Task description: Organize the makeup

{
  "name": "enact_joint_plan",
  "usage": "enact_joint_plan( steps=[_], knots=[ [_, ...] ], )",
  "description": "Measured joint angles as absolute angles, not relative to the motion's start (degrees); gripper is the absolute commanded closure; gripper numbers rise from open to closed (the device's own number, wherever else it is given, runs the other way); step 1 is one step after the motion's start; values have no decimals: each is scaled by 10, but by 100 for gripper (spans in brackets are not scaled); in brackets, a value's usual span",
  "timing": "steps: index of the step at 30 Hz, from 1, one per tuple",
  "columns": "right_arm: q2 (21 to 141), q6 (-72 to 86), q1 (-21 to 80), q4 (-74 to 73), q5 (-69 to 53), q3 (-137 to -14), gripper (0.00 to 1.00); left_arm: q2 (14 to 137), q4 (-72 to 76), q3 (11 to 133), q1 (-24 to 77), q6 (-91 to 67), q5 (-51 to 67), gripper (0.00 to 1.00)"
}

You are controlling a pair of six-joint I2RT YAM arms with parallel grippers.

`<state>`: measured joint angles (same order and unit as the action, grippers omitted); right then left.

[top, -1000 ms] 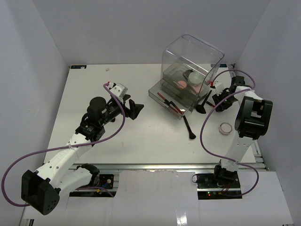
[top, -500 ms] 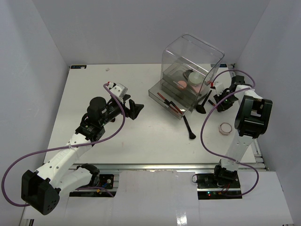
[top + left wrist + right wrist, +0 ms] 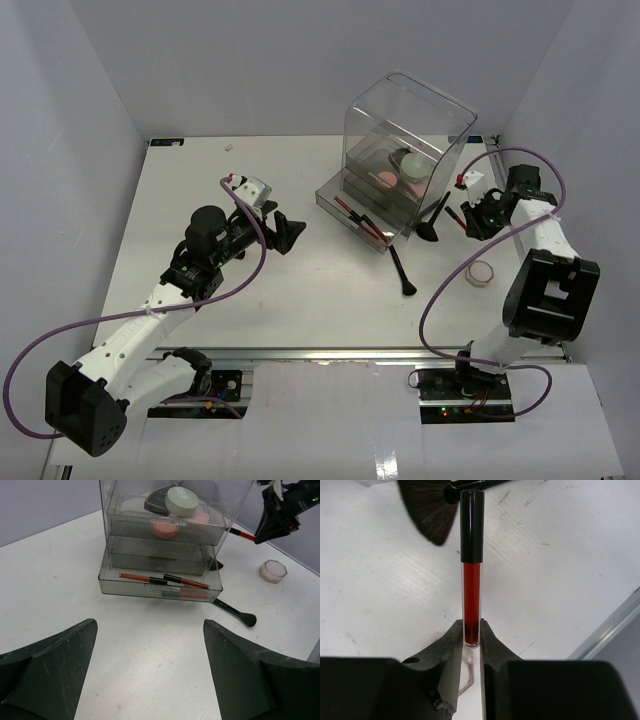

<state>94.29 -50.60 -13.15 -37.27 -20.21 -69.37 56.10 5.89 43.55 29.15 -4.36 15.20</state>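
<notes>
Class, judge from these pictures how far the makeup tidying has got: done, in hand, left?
Done: round compacts lie in the upper drawer, red-and-black pencils in the open bottom drawer. In hand: the right gripper is shut on a red lip-gloss tube. Left: two black brushes and a small pink jar on the table; the left gripper is open and empty.

Red black-capped tube [image 3: 471, 580] between jaws
</notes>
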Motion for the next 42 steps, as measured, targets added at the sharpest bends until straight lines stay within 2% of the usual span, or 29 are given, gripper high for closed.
enact_joint_plan(
  steps=[9, 14, 21, 27, 32, 37, 42],
  knots=[
    [746, -524, -132, -397, -259, -569, 83, 561, 59, 435, 291, -46, 155, 2],
    [625, -586, -128, -458, -305, -517, 83, 561, 60, 435, 291, -54, 162, 2],
    [574, -601, -21, -469, -324, -516, 83, 572, 65, 435, 291, -66, 176, 2],
    [649, -519, 169, -414, -276, -553, 83, 598, 105, 421, 291, -99, 233, 2],
    [767, -448, 236, -367, -214, -632, 83, 636, 119, 417, 291, -118, 272, 2],
    [901, -383, 260, -310, -145, -740, 81, 654, 121, 417, 291, -127, 287, 2],
    [956, -359, 260, -291, -89, -752, 65, 654, 124, 417, 291, -130, 295, 2]
  ],
)
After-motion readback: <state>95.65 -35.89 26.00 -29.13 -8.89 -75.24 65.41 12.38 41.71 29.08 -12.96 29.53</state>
